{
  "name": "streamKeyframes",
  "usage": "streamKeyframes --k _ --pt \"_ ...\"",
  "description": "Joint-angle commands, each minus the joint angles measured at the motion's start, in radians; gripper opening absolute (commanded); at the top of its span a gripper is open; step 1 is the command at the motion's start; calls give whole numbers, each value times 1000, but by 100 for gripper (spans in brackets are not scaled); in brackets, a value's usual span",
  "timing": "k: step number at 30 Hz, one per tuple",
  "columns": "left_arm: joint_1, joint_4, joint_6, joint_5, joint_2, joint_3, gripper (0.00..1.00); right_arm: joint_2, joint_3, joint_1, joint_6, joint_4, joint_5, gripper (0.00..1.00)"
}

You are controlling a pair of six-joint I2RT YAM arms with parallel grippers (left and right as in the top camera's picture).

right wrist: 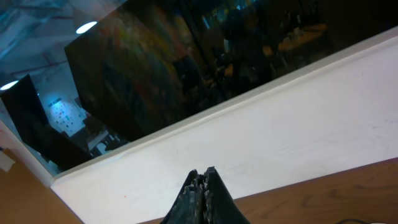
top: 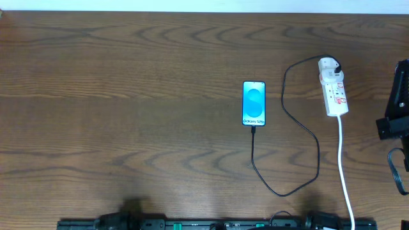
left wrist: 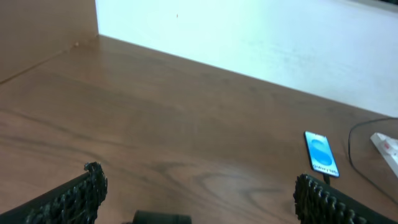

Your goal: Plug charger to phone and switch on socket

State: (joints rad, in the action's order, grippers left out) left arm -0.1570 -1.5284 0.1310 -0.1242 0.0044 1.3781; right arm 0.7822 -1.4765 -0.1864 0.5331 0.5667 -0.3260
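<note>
Brown wooden table (top: 128,96), white wall (left wrist: 249,37), dark window (right wrist: 186,62).

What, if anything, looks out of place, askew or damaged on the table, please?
Nothing stands out. The phone lies flat with its screen lit, and the charger cable runs in a loose loop from its lower end to the socket. No spill or damage shows.

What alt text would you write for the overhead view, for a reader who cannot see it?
A phone with a lit blue screen lies on a wooden table, a thin black charger cable looping from its lower edge to a white power strip at the right. The strip's white cord runs down.
</note>
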Motion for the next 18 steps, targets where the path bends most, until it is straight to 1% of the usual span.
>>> streamKeyframes --k 1,6,11,18 --pt "-3 32 8 7 -1 -21 98 -5 -5 5 5 2 -10 1" --pt "-3 151 8 73 -1 -119 98 -5 -5 5 5 2 -10 1" --pt "-3 380 8 61 -1 -296 98 -5 -5 5 5 1 -10 2" --pt "-3 661 13 52 -1 -573 98 -5 -5 5 5 0 -10 2"
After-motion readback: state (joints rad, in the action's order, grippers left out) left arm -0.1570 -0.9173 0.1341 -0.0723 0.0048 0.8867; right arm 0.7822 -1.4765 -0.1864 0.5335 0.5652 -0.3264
